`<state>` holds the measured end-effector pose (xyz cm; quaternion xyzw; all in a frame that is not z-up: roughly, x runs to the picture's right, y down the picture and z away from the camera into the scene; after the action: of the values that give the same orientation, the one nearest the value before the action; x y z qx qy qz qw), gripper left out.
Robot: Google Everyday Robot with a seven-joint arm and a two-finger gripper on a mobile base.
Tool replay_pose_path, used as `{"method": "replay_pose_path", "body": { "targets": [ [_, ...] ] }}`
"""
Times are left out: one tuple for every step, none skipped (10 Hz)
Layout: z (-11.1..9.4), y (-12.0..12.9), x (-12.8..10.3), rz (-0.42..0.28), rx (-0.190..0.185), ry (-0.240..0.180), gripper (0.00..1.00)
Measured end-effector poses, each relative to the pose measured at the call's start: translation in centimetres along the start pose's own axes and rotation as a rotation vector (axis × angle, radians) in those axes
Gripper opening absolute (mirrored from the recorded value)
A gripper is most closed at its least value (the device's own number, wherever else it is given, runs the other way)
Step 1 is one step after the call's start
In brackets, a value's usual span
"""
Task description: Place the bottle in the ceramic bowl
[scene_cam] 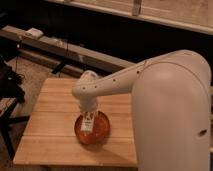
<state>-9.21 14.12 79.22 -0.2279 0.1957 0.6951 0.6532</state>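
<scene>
Wooden table [50, 115] bearing our ceramic bowl [102, 131], our gripper [90, 114] reaching down over it, bottle [88, 122] upright beneath it inside the bowl, grip indiscernible.

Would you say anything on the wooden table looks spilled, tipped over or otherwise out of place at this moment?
Nothing stands out. The ceramic bowl sits upright on the wooden table, with nothing spilled around it. The gripper hangs directly over the bowl, with the bottle roughly upright beneath it, inside the bowl's rim.
</scene>
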Motion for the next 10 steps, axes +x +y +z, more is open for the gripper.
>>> {"method": "replay_pose_path", "body": {
  "targets": [
    [0.04, 0.16, -0.11, -0.003, -0.008, 0.003, 0.67],
    [0.07, -0.04, -0.25, -0.001, -0.013, 0.006, 0.67],
    [0.06, -0.23, -0.25, 0.004, -0.013, 0.007, 0.67],
    [0.09, -0.25, -0.24, 0.004, -0.013, 0.007, 0.67],
    [0.09, -0.06, -0.22, 0.000, -0.013, 0.007, 0.67],
    [0.08, -0.06, -0.23, 0.000, -0.013, 0.006, 0.67],
    [0.08, -0.09, -0.24, 0.001, -0.013, 0.006, 0.67],
    [0.08, -0.16, -0.25, 0.002, -0.013, 0.006, 0.67],
    [0.06, -0.18, -0.29, 0.003, -0.013, 0.006, 0.67],
    [0.07, -0.18, -0.28, 0.003, -0.013, 0.006, 0.67]
  ]
}}
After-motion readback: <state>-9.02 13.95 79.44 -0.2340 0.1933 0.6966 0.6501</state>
